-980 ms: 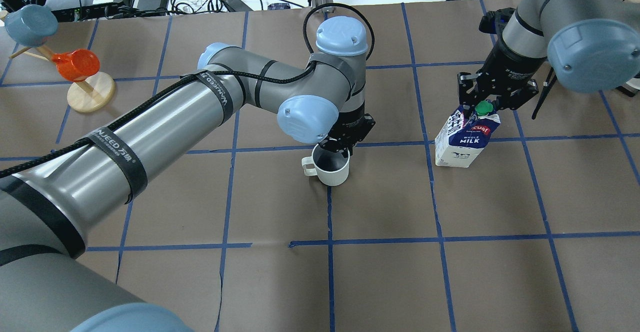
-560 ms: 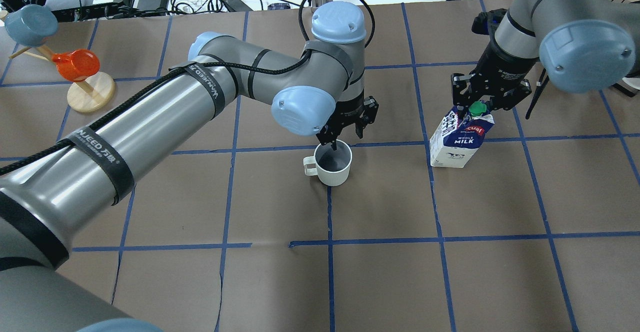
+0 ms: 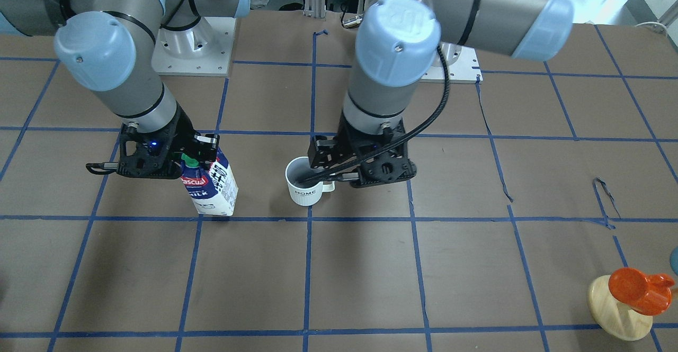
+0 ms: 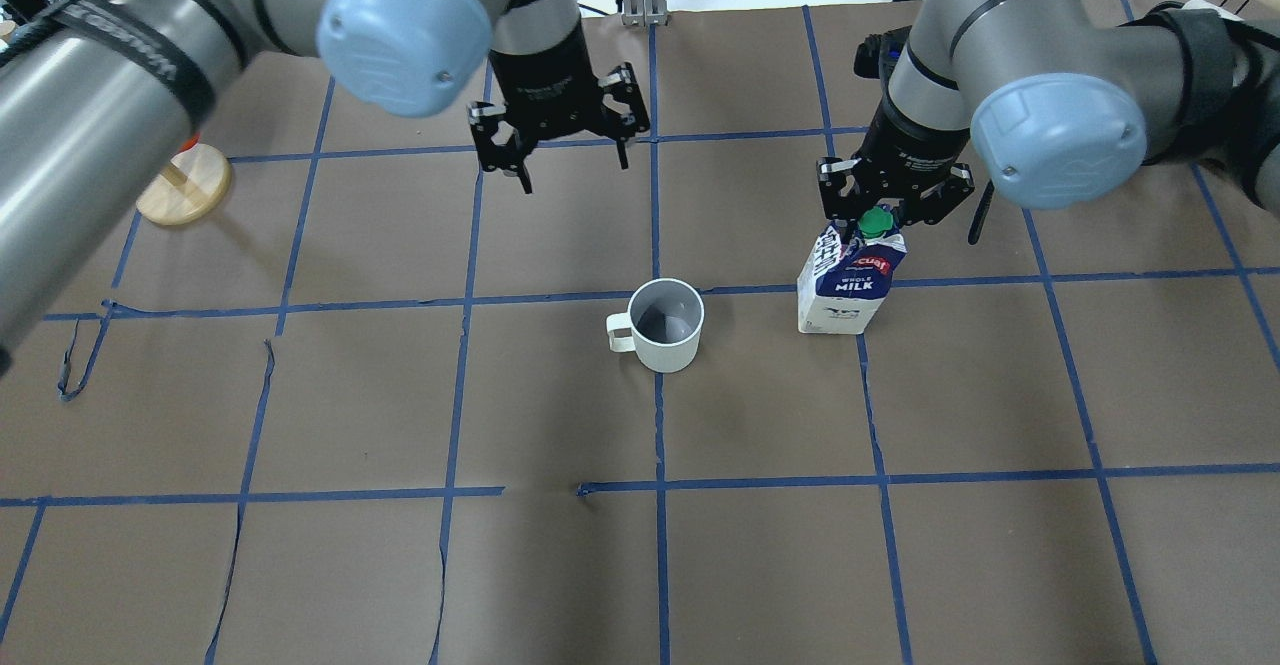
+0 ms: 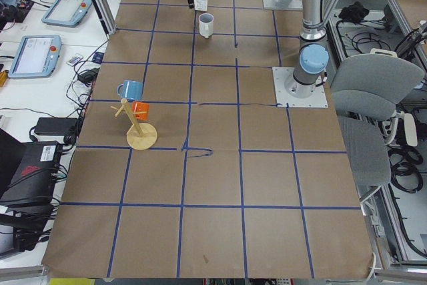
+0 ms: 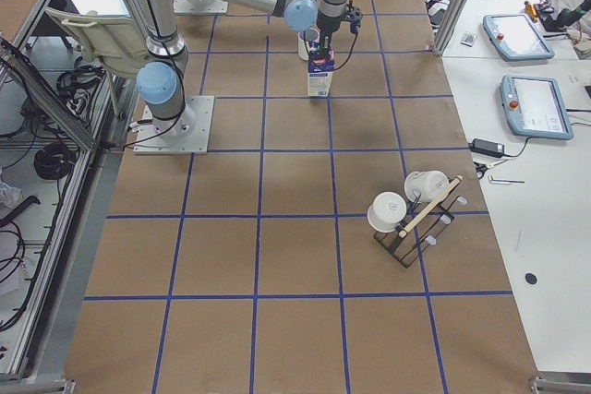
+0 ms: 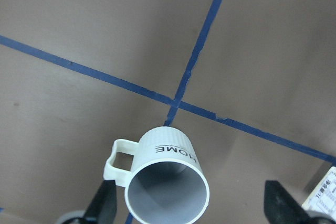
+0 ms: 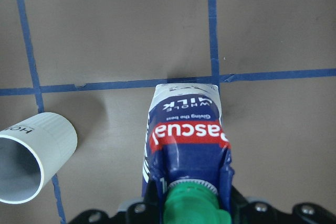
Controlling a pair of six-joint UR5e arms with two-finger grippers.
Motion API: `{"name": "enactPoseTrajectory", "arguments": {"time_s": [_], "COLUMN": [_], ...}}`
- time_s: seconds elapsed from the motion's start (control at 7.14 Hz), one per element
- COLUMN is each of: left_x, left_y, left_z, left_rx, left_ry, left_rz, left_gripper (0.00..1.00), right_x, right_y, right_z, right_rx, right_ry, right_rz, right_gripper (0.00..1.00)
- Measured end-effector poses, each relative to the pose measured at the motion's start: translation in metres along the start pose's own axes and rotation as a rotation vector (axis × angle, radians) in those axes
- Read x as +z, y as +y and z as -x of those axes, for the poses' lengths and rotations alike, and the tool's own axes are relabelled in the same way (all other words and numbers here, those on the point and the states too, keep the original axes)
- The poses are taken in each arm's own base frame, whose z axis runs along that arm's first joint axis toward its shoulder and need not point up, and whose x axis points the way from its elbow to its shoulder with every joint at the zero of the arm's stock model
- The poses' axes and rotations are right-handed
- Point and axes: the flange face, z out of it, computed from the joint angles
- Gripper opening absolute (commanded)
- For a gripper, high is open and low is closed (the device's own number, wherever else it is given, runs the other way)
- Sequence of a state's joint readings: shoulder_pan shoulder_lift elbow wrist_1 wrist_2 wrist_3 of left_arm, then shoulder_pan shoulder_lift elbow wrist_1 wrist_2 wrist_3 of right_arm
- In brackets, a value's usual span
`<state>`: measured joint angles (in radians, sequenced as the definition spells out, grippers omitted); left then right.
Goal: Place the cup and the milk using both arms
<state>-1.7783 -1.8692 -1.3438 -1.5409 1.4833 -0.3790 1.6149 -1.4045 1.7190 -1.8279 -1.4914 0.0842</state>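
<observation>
The white cup (image 4: pixel 665 330) stands upright on the brown table, handle toward the overhead view's left; it also shows in the left wrist view (image 7: pixel 168 187). My left gripper (image 4: pixel 573 173) is open and empty, raised and apart from the cup on its left; the front-facing view still shows it close by the cup (image 3: pixel 304 182). The milk (image 4: pixel 848 290) is held just right of the cup. My right gripper (image 4: pixel 888 217) is shut on the milk's gable top by the green cap (image 8: pixel 189 203). The milk also shows in the front-facing view (image 3: pixel 209 190).
A wooden mug stand (image 3: pixel 617 309) holds an orange cup (image 3: pixel 633 288) at the table's left end, with its base in the overhead view (image 4: pixel 185 185). Another rack with white cups (image 6: pixel 411 214) stands at the right end. Blue tape lines grid the table.
My left gripper opened, let go of the cup and rose away to the left. My right gripper carried the tilted milk left toward the cup; it is still held.
</observation>
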Motion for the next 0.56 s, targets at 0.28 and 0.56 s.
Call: {"name": "enactPoseTrajectory", "arguments": {"time_s": [0.28,0.56], "left_x": [-0.061,-0.064], "left_y": [0.012,0.045], "left_z": [0.068,0.101], "left_rx": [0.092,0.137], "left_ry": [0.004,-0.011], "left_rz": [-0.03,-0.006], "left_gripper": [0.97,0.98], "right_x": [0.013,0.023], "right_y": [0.001,0.003], "right_z": [0.049,0.081], "right_rx": [-0.057,-0.095], "right_ry": [0.007,0.011], "right_rz": [-0.021,-0.033], "right_gripper": [0.17,0.17]}}
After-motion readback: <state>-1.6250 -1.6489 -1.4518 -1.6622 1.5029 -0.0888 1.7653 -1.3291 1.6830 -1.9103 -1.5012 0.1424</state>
